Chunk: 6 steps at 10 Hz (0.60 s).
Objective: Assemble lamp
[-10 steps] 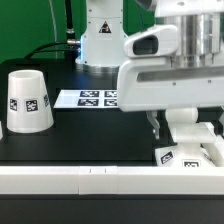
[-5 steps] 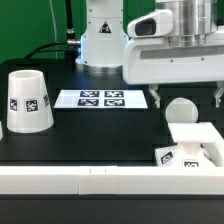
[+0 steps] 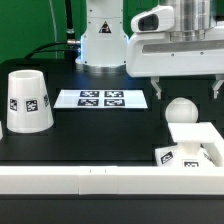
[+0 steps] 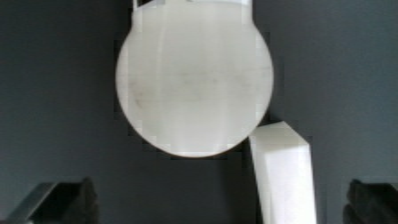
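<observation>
The ball-shaped white bulb (image 3: 181,110) stands on the flat square base (image 3: 198,142) at the exterior view's right. My gripper (image 3: 188,97) hangs just above the bulb, open and empty, one finger on each side of it. In the wrist view the bulb (image 4: 196,80) fills the middle as a large white oval, with an edge of the base (image 4: 294,175) beside it. Dark fingertips (image 4: 54,205) show at the lower corners around my gripper (image 4: 214,206). The tapered shade (image 3: 28,100) stands on the black table at the exterior view's left, its tag facing the camera.
The marker board (image 3: 100,98) lies flat between the shade and the base. The arm's white pedestal (image 3: 100,40) stands behind it. A white rail (image 3: 90,181) runs along the table's front edge.
My gripper has risen from low around the bulb to above it with jaws apart. The bulb stays on the base. The shade has not moved.
</observation>
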{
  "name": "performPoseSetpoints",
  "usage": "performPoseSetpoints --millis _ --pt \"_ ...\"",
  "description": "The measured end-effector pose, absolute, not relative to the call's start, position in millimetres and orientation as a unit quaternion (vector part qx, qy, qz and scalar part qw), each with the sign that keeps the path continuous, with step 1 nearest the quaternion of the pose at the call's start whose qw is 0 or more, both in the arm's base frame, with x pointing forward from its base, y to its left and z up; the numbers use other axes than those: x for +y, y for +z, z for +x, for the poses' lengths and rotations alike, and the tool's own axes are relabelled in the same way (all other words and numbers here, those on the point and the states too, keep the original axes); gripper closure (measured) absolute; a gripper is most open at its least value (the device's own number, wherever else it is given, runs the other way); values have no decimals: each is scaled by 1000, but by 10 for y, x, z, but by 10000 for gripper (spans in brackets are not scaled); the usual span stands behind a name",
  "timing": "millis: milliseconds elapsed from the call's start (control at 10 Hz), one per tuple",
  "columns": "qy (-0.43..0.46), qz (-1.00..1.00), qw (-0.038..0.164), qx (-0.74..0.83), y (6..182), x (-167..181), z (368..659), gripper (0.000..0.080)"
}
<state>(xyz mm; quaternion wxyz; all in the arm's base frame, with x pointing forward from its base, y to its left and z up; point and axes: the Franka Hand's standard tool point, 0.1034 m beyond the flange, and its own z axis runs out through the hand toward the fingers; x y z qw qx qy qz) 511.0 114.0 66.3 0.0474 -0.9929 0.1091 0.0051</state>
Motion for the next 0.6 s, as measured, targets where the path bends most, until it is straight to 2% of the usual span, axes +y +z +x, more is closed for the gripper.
performPoseSetpoints --millis 400,600 --pt "132 -986 43 88 643 1082 5069 101" --pt "198 -975 59 79 631 1094 5055 101"
